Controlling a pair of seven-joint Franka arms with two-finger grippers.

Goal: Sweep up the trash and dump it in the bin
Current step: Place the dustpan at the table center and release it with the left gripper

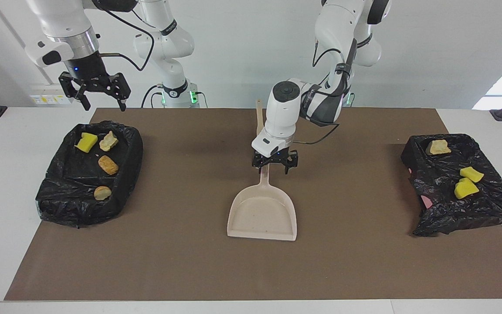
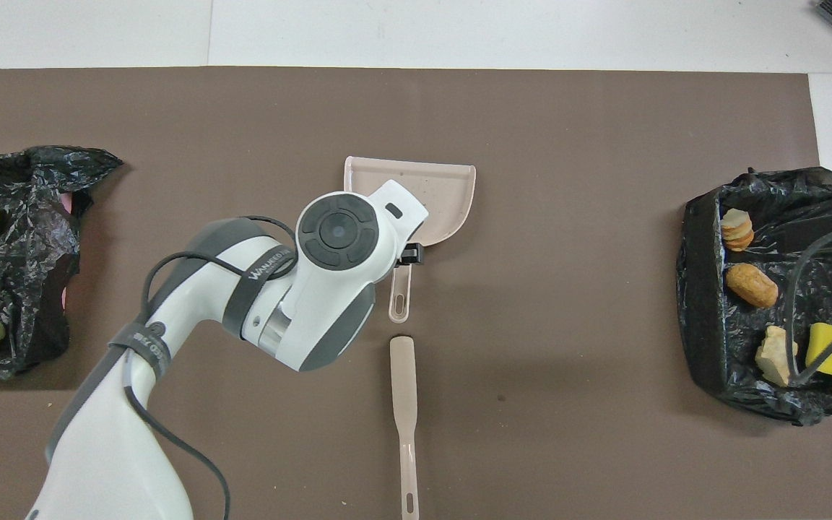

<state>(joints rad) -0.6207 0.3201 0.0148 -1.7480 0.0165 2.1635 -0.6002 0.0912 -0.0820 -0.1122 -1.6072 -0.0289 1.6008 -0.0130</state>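
**A:** How far along do we judge the task?

**B:** Nearly done, in our reading. All the trash (image 1: 108, 165) we can find lies in the two bag-lined bins. Four scraps are in the bin (image 1: 50, 192) toward the right arm's end of the table. Three are in the second bin (image 1: 486, 209) toward the left arm's end. We see no scrap on the brown mat (image 1: 364, 261), and the dustpan (image 1: 262, 213) sits flat and empty at mid-table, well apart from both bins.

**A:** And the claws?

**B:** The left gripper (image 1: 276, 168) is low over the dustpan's handle. Its jaws are spread on either side of the handle and, as far as we can see, clamp nothing. The right gripper (image 1: 104, 102) hangs high over the middle of the first bin, jaws wide and empty; that arm waits.

**A:** What else do we note?

**B:** The brush (image 2: 403, 390) lies on the mat nearer to the robots than the dustpan, in line with its handle and just apart from its tip. In the overhead view the left arm's wrist covers part of the dustpan. Nothing stands between dustpan and bins. What is left, we judge, is at most parking the tools.
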